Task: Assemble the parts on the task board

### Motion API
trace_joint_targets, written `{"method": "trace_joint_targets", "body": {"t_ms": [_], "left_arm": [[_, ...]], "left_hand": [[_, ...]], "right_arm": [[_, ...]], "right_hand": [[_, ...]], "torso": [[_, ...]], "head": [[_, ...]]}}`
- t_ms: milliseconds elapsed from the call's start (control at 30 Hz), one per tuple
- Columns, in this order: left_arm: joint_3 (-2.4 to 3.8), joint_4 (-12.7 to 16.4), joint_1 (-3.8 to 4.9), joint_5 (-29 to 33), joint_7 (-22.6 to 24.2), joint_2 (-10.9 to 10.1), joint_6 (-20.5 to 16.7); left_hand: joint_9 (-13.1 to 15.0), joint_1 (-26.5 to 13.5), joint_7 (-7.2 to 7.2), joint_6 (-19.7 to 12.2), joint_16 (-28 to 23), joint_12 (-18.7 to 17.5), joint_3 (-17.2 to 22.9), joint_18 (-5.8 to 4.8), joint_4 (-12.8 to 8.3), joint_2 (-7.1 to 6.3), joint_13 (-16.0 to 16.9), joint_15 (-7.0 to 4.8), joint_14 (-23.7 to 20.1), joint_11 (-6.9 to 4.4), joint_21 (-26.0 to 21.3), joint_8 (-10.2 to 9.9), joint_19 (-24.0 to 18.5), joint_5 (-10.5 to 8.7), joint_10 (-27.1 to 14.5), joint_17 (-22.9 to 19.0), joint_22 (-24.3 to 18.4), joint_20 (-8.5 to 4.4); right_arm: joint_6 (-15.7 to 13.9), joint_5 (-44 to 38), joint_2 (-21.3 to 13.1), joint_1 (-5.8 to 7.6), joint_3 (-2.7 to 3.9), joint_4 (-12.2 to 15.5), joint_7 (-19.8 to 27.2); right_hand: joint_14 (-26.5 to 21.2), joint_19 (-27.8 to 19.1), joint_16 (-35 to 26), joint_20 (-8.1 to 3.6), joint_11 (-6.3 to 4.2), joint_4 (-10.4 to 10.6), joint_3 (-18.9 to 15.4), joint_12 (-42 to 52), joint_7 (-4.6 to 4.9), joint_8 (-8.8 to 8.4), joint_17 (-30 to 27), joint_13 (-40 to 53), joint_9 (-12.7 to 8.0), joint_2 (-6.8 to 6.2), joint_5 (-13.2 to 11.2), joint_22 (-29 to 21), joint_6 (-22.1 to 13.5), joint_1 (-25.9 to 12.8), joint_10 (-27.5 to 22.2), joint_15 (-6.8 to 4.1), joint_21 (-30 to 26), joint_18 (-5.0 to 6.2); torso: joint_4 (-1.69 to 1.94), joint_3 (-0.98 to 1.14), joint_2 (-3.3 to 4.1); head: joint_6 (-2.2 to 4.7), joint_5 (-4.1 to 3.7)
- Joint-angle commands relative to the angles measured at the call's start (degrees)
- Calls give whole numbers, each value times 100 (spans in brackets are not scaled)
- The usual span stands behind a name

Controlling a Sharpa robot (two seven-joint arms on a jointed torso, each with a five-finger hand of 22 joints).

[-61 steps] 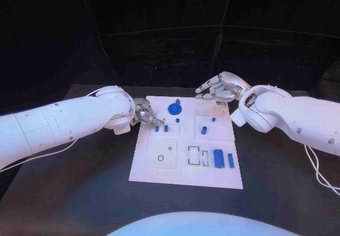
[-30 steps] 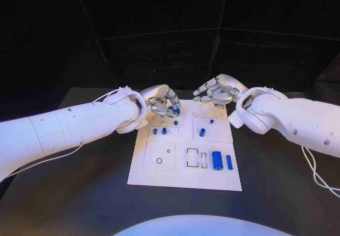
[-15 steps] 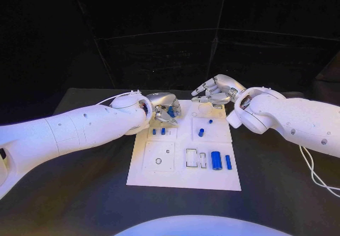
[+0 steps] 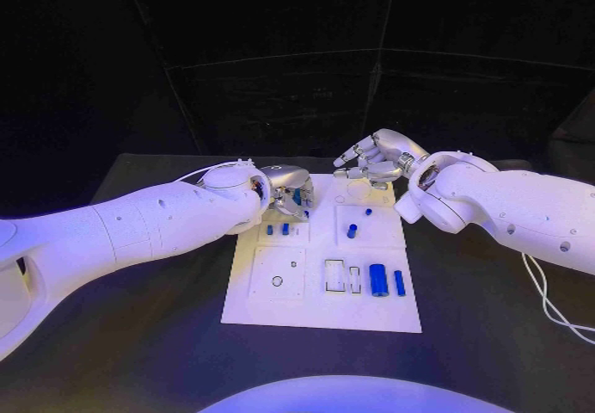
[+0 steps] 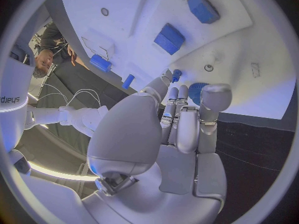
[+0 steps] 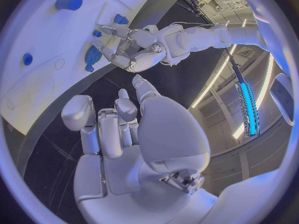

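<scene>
At the far left of the board (image 4: pixel 320 318), the left hand (image 4: pixel 285 191) curls round the blue gear (image 5: pixel 197 91), a light, stiff, slick part best pinched by its rim, while the right hand (image 4: pixel 376 159) hovers loosely curled, empty.

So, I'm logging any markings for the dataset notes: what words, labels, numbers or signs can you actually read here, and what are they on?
"djays": dark letters, cut off at the rim of the left wrist view, on a white curved surface. The reading is uncertain.
The task board bears outlines and small marks but no readable text.
The blue parts and both arms carry no readable lettering.
</scene>
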Motion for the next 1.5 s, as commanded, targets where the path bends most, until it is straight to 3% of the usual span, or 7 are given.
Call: {"method": "trace_joint_targets", "body": {"t_ms": [33,733,967,1133,1500], "left_arm": [[2,-34,-1,-130,-138,37,206],[3,-200,-36,-181,-216,191,506],[4,-266,-40,-181,-355,226,550],[5,-271,-42,-181,-394,214,450],[18,-75,-42,72,-146,69,-58]], "left_hand": [[-18,11,3,67,35,-50,68,-111,-8,63,-30,-38,168,-8,57,-32,42,-15,61,-3,51,-9],[-125,-86,-33,257,38,-172,401,-137,-73,102,-179,-71,179,-49,237,-93,75,-19,323,-82,260,-41],[-152,-33,-66,525,48,-200,774,-166,-144,266,-174,-140,184,-126,418,-69,117,-29,692,-112,468,-95],[-176,7,-60,671,65,-268,1121,-185,-259,333,-169,-160,188,-153,499,-83,119,-32,901,-113,570,-122],[-229,-184,-53,753,77,-470,1431,-199,-348,193,-177,-154,186,-145,569,-173,112,-27,1026,-146,667,-121]], "right_arm": [[2,-7,8,10,3,4,50],[11,-7,27,10,3,-2,57],[15,-7,34,10,3,-5,59],[14,-7,35,10,3,-5,61],[16,-7,45,9,3,-19,65]], "right_hand": [[261,-37,-39,11,-16,14,-3,-32,-2,20,-8,-10,-7,16,35,-12,-26,-27,-44,-52,-24,38],[262,-34,-38,11,-16,14,-1,-29,-2,21,-4,-8,-8,18,35,-7,-27,-26,-42,-52,-22,37],[262,-34,-38,11,-16,14,-1,-29,-2,21,-4,-8,-8,18,35,-7,-27,-26,-42,-52,-22,37],[262,-34,-38,11,-16,14,-1,-29,-2,21,-4,-8,-8,18,35,-7,-27,-26,-42,-52,-22,37],[262,-34,-38,11,-16,14,-1,-29,-2,21,-4,-8,-8,18,35,-7,-27,-26,-42,-52,-22,37]], "torso": [[-2,1,-2],[3,1,-1],[2,1,-5],[0,-2,1],[7,-2,-10]], "head": [[-3,-3],[-15,-16],[-17,-25],[-19,-32],[0,-49]]}}
